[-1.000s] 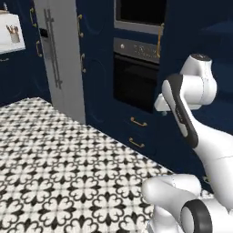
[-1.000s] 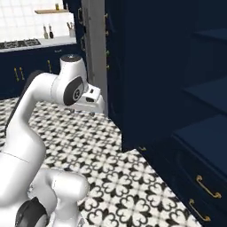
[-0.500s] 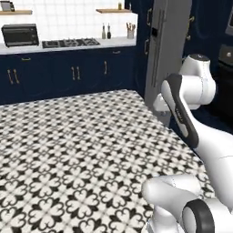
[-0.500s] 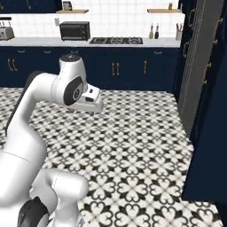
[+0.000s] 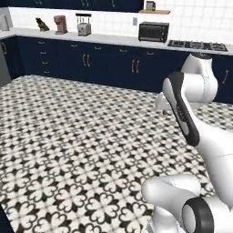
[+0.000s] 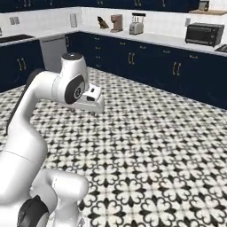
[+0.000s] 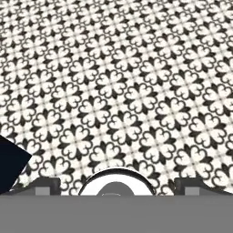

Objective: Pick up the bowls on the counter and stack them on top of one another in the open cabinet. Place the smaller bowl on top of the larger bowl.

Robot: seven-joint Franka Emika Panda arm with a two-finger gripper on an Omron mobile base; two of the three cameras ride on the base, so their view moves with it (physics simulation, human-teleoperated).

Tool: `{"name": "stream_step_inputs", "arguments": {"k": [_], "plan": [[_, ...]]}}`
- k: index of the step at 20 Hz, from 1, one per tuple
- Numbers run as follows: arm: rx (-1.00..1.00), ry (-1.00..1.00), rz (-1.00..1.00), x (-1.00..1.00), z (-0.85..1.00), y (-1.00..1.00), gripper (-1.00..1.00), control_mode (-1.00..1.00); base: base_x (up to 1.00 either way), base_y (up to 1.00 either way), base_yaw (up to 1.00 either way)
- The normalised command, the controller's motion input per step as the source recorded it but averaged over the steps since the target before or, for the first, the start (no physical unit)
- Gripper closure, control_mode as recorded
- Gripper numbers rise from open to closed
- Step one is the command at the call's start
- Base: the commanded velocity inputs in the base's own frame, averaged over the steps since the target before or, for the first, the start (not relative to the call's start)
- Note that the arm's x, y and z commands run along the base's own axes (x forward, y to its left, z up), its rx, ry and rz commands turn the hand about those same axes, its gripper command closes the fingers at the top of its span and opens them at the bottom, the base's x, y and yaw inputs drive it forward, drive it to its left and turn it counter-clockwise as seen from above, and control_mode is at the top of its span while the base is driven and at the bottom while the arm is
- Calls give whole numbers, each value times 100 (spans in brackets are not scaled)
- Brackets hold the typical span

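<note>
The bowls and the open cabinet are out of view. My gripper (image 7: 116, 185) is open, its two dark fingertips (image 7: 45, 185) set wide apart with nothing between them. It looks down at black-and-white patterned floor tiles. The hand (image 6: 92, 100) hangs folded close to the arm, well above the floor, and in the left base view the same hand (image 5: 161, 103) peeks out behind the forearm. A white-topped counter (image 5: 95, 40) over navy doors runs along the far wall, also seen as the counter (image 6: 155, 39) in the right base view.
On the far counter stand a toaster (image 5: 83, 28), a coffee machine (image 5: 59, 23), a knife block (image 5: 42, 25) and a black toaster oven (image 5: 154, 32). A cooktop (image 5: 198, 45) sits at the right. Wide tiled floor (image 5: 77, 136) lies ahead. A dark navy corner (image 7: 11, 160) shows at the hand view's left.
The whole picture has swung: the base turned away from tall navy cabinets and wall oven, past the fridge, to the far counter. The arm keeps its folded pose and the gripper stays open.
</note>
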Motion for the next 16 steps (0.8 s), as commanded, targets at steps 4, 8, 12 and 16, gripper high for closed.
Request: {"name": "stream_step_inputs", "arguments": {"k": [4,8,12,16], "plan": [[0,0,0,0,0,0,-100,100,49,0,92],[0,0,0,0,0,0,-100,100,94,-29,68],[0,0,0,0,0,0,-100,100,100,-53,51],[0,0,0,0,0,0,-100,100,100,-41,58]]}}
